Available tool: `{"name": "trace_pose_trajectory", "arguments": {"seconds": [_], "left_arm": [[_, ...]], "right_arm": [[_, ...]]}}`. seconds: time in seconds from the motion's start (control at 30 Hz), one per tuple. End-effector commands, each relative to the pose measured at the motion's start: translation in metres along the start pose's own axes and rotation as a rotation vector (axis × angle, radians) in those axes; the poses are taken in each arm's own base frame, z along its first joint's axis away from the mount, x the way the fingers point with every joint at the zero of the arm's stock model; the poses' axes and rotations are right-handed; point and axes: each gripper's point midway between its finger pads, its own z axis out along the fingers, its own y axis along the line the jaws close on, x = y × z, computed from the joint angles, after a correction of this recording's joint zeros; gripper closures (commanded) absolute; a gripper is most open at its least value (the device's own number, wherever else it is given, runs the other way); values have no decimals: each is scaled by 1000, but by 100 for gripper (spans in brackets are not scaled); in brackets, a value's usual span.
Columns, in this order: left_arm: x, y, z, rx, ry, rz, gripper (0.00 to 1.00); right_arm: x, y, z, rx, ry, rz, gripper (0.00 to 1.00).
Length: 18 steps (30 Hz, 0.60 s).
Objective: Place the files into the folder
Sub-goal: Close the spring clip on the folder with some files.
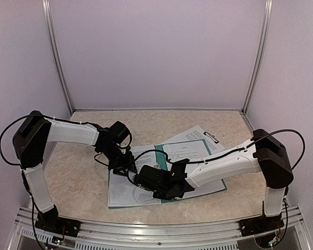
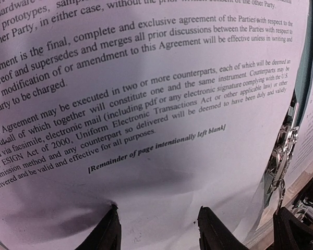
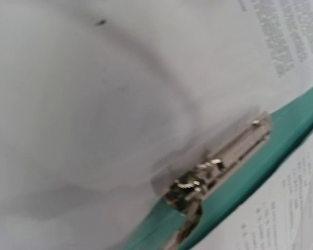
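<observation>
The folder [image 3: 287, 130] lies open on the worktop [image 1: 83, 182], near the middle of the near edge, with both leaves flat. The files [image 2: 146, 104], white sheets with black text, cover its left leaf, and another printed sheet lies on the right leaf. Only the teal spine and a thin rim show. A silver clip [image 3: 214, 172] sits along the spine at the edge of the left sheets (whether it presses them, I cannot tell).

The left gripper [image 2: 158, 208] stands on these sheets. Its fingers [image 2: 107, 232] are apart, with nothing between them but the page below. The right gripper [image 1: 138, 179] is just beside it, low over the same sheets by the clip. Its fingers are together, and I cannot see if they pinch anything.

A clipboard [image 1: 211, 137] with its own sheet lies behind the right leaf, toward the far right corner.
</observation>
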Motion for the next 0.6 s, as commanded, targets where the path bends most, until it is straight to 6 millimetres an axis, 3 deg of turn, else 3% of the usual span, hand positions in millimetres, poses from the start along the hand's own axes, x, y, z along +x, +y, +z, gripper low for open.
{"name": "trace_pose_trajectory", "arguments": {"seconds": [0.0,0.57], "left_arm": [[15,12,13,-53,62,3,52],[16,10,14,-52,65,13,52]], "right_arm": [[-14,-27,-20,49,-44,41,100],[-17,-59,-22,89,-55,89,100]]}}
